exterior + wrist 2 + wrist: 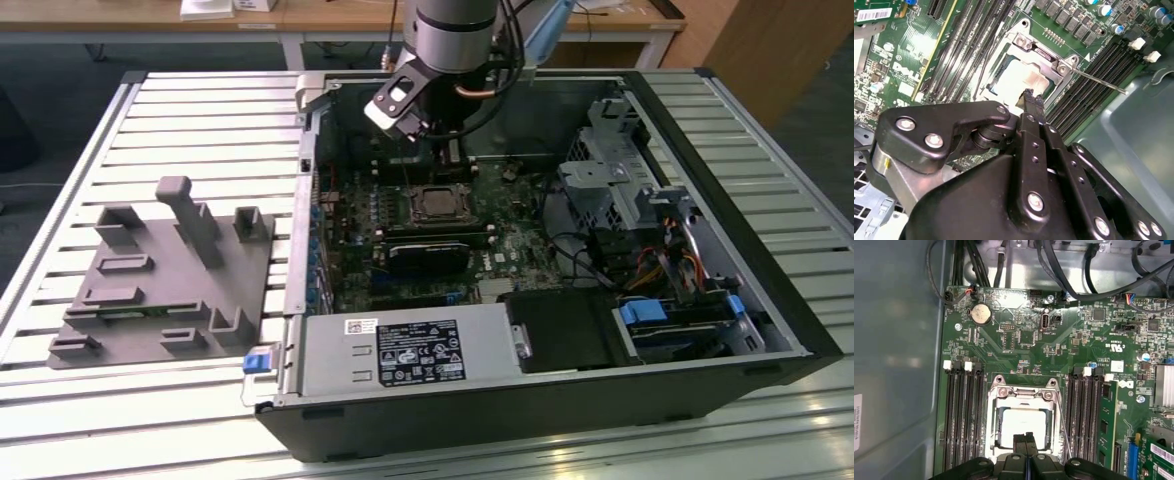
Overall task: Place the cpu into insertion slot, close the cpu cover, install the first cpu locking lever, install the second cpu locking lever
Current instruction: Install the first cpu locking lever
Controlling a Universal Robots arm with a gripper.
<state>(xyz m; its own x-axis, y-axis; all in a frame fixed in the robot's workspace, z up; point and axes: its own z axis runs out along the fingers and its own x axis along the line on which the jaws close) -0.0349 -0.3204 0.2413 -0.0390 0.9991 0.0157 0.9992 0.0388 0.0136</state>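
Above pale square cpu (1021,421) in silvery cpu cover (1021,399), black fingers (1020,441) pressed together

In the first wrist view the hand (1026,436) hides 1 edge of the cpu cover (1021,395) and a strip of the cpu (1021,421), and is itself cut off by the picture's edge. In the exterior view the arm (454,30) runs out of frame, and the socket (437,203) is too small to tell what it holds.
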